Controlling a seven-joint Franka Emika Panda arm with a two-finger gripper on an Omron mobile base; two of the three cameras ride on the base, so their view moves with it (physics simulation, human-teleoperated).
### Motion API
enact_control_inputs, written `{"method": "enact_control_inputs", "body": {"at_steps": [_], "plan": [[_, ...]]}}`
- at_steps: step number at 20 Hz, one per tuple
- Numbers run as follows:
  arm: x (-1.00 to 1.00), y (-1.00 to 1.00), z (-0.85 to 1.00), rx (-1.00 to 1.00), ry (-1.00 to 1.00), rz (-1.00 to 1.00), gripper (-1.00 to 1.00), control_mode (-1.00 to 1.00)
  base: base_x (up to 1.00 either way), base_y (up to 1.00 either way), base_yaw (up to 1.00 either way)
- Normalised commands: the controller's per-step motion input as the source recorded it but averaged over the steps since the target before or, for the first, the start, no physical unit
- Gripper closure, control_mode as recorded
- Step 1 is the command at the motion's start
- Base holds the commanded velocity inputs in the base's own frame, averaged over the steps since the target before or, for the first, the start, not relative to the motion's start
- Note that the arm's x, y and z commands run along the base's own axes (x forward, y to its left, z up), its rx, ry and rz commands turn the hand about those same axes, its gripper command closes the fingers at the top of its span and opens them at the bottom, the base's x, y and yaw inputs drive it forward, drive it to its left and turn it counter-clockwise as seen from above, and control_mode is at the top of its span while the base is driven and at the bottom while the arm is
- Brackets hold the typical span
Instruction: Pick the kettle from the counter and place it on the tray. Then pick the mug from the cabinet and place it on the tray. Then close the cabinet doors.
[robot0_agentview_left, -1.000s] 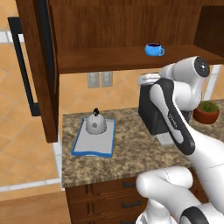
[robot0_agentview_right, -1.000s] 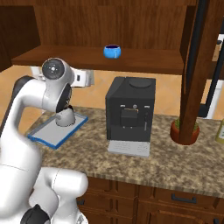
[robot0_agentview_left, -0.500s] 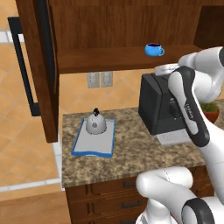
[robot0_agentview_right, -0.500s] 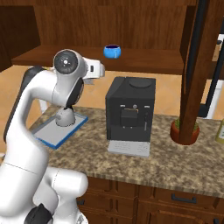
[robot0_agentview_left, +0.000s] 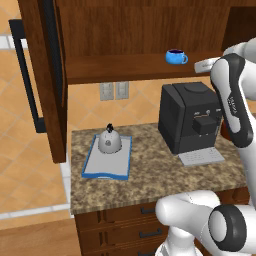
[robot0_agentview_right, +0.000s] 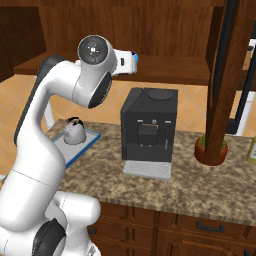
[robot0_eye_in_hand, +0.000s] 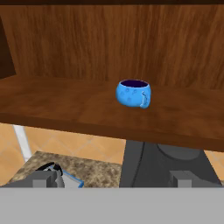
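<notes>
The silver-grey kettle (robot0_agentview_left: 109, 141) stands on the blue-rimmed tray (robot0_agentview_left: 107, 174) at the left of the granite counter (robot0_agentview_left: 150, 172). On the shelf of the open cabinet (robot0_agentview_left: 120, 67) sits the blue mug (robot0_eye_in_hand: 133, 93), upright, its handle on the right in the hand view. My gripper (robot0_eye_in_hand: 113, 179) is open at shelf height, a short way in front of the mug, with nothing between its widely spread fingertips (robot0_eye_in_hand: 43, 178). In the right base view the hand covers most of the mug (robot0_agentview_right: 136, 59). The kettle (robot0_agentview_right: 73, 131) and tray (robot0_agentview_right: 85, 142) lie below my raised arm.
A big black coffee machine (robot0_agentview_left: 192, 117) stands on the counter under the shelf, right of the tray. The left cabinet door (robot0_agentview_left: 46, 75) is swung open, as is the right door (robot0_agentview_right: 229, 75). A potted plant (robot0_agentview_right: 212, 149) sits by the right door's foot.
My arm has lifted from beside the coffee machine up to shelf height, bringing the gripper level with the mug. Kettle, tray and mug have stayed put.
</notes>
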Motion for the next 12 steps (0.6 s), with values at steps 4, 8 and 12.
{"method": "enact_control_inputs", "body": {"at_steps": [4,8,12], "plan": [[0.07,-0.31,0.14,0.00,0.00,0.00,-1.00,-1.00,0.00,0.00,0.00],[0.19,-0.22,0.04,0.00,0.06,0.00,-1.00,-1.00,0.00,0.00,0.00],[0.22,-0.18,0.03,0.07,0.05,0.00,-1.00,-1.00,0.00,0.00,0.00]]}}
